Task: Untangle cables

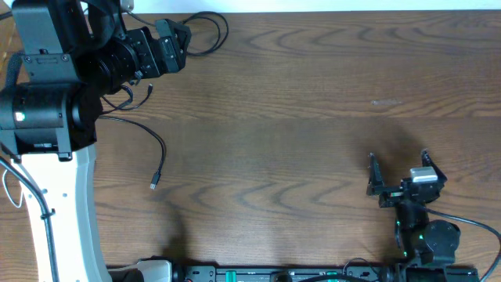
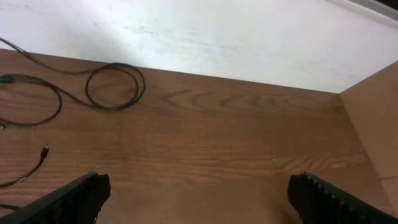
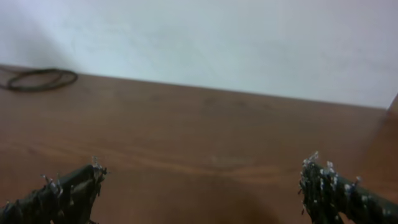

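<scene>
fig. untangling cables, opening reach. the left claw (image 2: 199, 198) hovered with its fingers spread wide and nothing between them, over the far left corner of the tabletop (image 1: 297, 117). the right claw (image 1: 398, 160) stood equally spread and empty near the near right corner, well apart from the work. the looped black cable (image 2: 86, 90) lay beside the far edge. the second black cable (image 1: 162, 149) curved away from under the left arm (image 1: 47, 117) toward the near edge and ended in a free plug end (image 1: 154, 185).

judged step: choosing a first strand. it would be done best by taking a free run or the plug end, not a crossing, and by closing low so the thin cord cannot slip out. the strand should then be drawn toward the bare middle while the right claw comes across to pin the other strand.

the left arm hid where the cables met. the left wrist view cut them off at its left border. the white cable could not be picked out with certainty. the right wrist view was blurred and showed only a dark coil, probably the looped black cable, far off.
</scene>
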Robot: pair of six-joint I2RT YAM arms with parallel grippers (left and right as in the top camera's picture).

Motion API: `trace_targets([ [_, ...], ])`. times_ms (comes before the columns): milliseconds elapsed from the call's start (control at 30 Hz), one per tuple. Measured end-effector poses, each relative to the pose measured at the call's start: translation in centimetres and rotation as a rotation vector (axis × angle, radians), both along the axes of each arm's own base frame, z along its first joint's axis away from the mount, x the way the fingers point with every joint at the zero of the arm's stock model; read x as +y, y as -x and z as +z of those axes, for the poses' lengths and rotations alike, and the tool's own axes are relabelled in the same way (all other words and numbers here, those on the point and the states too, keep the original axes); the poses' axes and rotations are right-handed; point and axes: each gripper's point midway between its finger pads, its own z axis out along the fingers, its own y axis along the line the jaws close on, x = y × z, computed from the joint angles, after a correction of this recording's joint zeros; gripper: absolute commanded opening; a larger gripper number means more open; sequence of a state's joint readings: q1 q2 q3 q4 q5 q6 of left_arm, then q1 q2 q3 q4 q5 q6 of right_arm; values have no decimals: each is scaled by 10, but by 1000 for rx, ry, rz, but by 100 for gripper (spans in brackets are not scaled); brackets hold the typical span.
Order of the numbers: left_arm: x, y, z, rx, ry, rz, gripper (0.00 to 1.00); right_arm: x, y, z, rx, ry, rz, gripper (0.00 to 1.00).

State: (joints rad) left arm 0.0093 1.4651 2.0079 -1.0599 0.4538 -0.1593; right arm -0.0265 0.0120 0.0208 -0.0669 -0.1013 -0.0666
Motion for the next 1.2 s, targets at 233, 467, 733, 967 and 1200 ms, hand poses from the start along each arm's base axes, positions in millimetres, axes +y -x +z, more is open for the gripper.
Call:
trace_targets([
  [233,0,0,0,0,0,0,97,0,0,-6,11,0,0,99],
  [467,0,0,0,0,0,0,97,0,0,-6,13,0,-1,99],
  [733,0,0,0,0,0,0,97,-2,-1,-6,14,1,-12,99],
  [967,0,0,0,0,0,0,97,-2,-1,-6,13,1,-16,99],
  [1200,0,0,0,0,0,0,97,-2,-1,-6,13,1,-16,99],
])
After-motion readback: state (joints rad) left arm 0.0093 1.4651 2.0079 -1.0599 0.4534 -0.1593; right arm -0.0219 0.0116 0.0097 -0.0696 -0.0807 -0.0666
